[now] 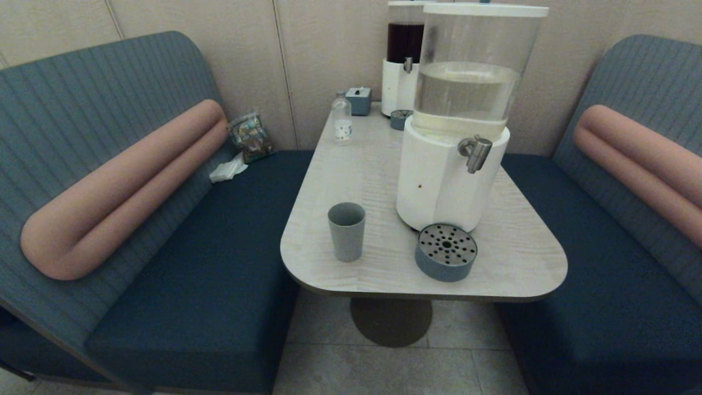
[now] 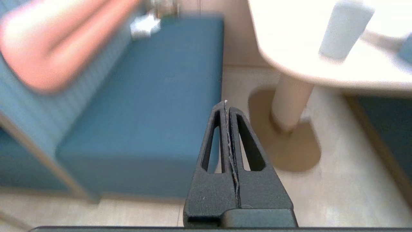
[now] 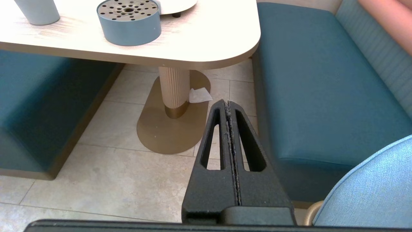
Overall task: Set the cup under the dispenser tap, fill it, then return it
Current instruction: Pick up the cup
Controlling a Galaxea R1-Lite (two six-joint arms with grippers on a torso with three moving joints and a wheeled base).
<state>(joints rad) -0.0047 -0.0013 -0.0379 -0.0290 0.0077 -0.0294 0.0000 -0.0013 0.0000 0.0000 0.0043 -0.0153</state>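
The grey-blue cup point(image 1: 346, 231) stands upright near the table's front left edge, left of the round drip tray point(image 1: 445, 251). The silver dispenser tap point(image 1: 476, 152) juts from the white base of the clear-water dispenser point(image 1: 460, 118), above and behind the tray. Neither arm appears in the head view. My left gripper point(image 2: 226, 103) is shut and empty, at about table height or higher in front of the left bench, with the cup point(image 2: 345, 29) on the table ahead. My right gripper point(image 3: 228, 102) is shut and empty, at about table height or higher in front of the table and right bench; the cup's base point(image 3: 38, 11) and tray point(image 3: 129, 21) show there.
A dark-liquid dispenser point(image 1: 405, 57), a small clear bottle point(image 1: 342, 118) and a grey box point(image 1: 359, 101) stand at the table's back. Blue benches point(image 1: 208, 258) flank the table point(image 1: 521, 247). A tissue point(image 3: 199, 95) lies by the pedestal point(image 3: 174, 88). A light-blue chair back point(image 3: 370, 190) is close to my right gripper.
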